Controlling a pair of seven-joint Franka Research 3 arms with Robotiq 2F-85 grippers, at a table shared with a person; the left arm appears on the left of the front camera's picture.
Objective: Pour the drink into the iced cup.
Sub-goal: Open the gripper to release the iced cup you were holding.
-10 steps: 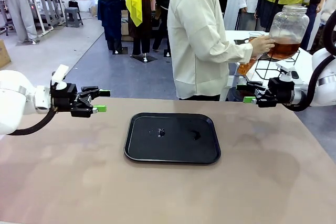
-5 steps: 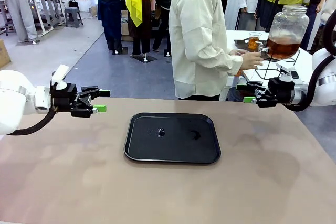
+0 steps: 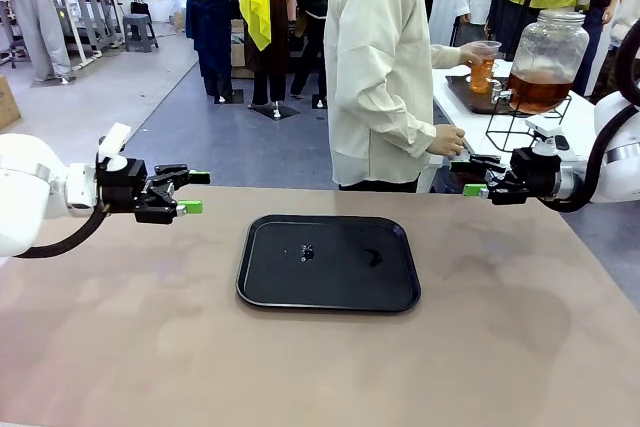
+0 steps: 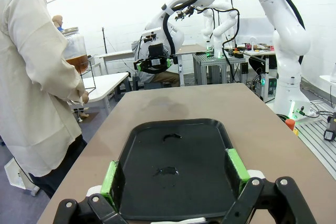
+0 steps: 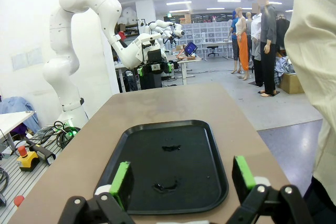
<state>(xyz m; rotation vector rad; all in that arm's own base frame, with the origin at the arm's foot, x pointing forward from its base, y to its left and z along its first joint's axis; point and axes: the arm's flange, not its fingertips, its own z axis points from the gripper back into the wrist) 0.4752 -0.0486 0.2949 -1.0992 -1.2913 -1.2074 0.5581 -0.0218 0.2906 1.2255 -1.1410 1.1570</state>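
The drink (image 3: pixel 540 94) is amber liquid in the bottom of a large clear lidded jar (image 3: pixel 548 47) on a wire stand, on a white side table at the far right. A person in a cream shirt (image 3: pixel 375 67) stands there with one hand on a clear cup (image 3: pixel 485 67) of amber liquid next to the jar; I cannot make out ice. The jar (image 4: pixel 76 51) also shows beside the person in the left wrist view. My left gripper (image 3: pixel 195 192) hovers open over the table's left side. My right gripper (image 3: pixel 468 178) hovers open at the right.
A black tray (image 3: pixel 400 292) with a few wet spots lies in the middle of the tan table (image 3: pixel 150 347). It also lies ahead of each gripper as the tray (image 4: pixel 210 129) and the tray (image 5: pixel 210 145). The person's other hand (image 3: pixel 445 140) hangs near my right gripper.
The person's hand has left the jar's tap and dropped lower. The other hand now reaches to the cup beside the jar. Both arms have stayed still.
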